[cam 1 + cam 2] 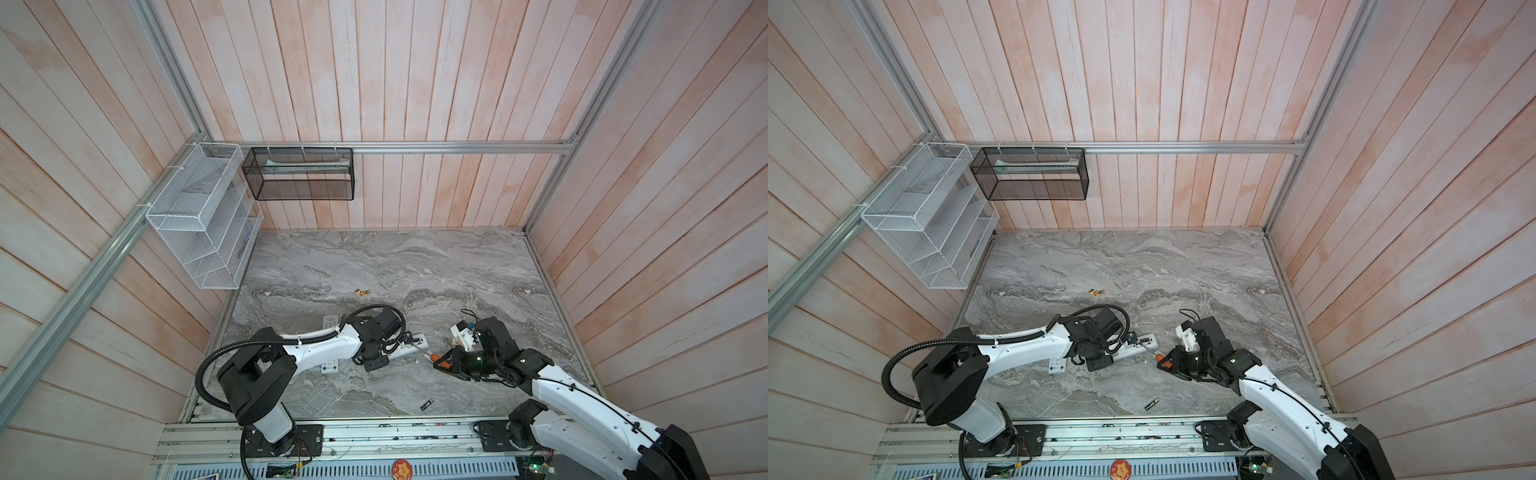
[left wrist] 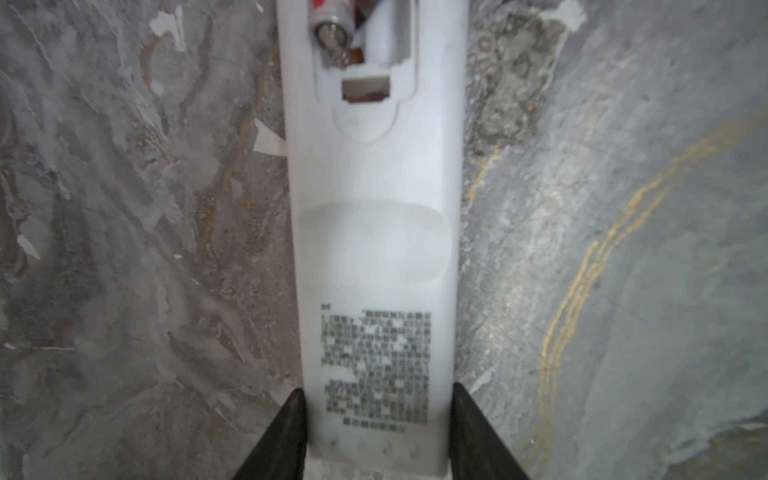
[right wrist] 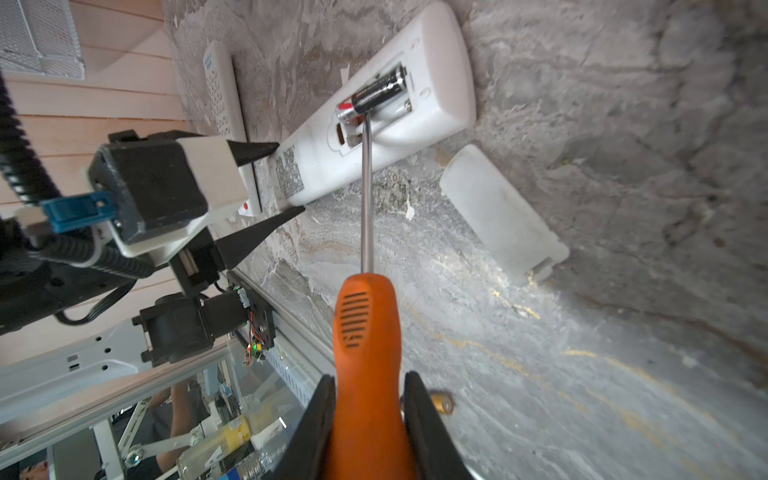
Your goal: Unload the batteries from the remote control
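Orange screwdriver (image 3: pixel 368 332), clamped in right jaws, pries at the battery (image 3: pixel 376 93) while left jaws pinch the remote (image 3: pixel 440 83); tip may slip, flinging it off the tabletop (image 1: pixel 415 266)

Screwdriver (image 3: pixel 365 316) across battery bay (image 3: pixel 392 112) of remote (image 3: pixel 440 70)

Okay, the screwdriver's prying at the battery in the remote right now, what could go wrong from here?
1. The screwdriver tip is against the raised end of the battery; it may slip off and jab the remote.
2. The left claw grips only one end of the remote, so prying could twist it.
3. The freed battery might pop out and roll away; a loose battery lies near the front edge of the table.
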Action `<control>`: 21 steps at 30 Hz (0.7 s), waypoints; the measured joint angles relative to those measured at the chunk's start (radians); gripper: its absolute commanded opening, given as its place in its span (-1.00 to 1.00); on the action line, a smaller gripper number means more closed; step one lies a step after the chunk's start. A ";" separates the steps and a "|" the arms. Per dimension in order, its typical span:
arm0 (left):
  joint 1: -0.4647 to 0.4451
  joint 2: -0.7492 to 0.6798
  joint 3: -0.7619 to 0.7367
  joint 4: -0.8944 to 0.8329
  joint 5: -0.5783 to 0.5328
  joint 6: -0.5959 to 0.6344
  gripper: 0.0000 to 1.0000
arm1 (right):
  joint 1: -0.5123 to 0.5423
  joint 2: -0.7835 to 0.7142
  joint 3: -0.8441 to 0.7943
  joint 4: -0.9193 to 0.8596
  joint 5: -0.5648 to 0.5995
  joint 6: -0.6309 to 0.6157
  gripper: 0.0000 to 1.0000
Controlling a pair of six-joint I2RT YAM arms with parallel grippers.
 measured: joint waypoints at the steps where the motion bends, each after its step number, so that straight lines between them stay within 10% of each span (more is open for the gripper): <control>1: 0.003 0.010 0.011 -0.012 0.011 -0.010 -0.99 | 0.003 -0.015 -0.018 0.022 0.008 0.015 -1.00; 21: 0.043 0.087 0.088 -0.090 0.130 -0.080 -0.95 | 0.029 -0.265 -0.111 0.046 0.212 0.100 -1.00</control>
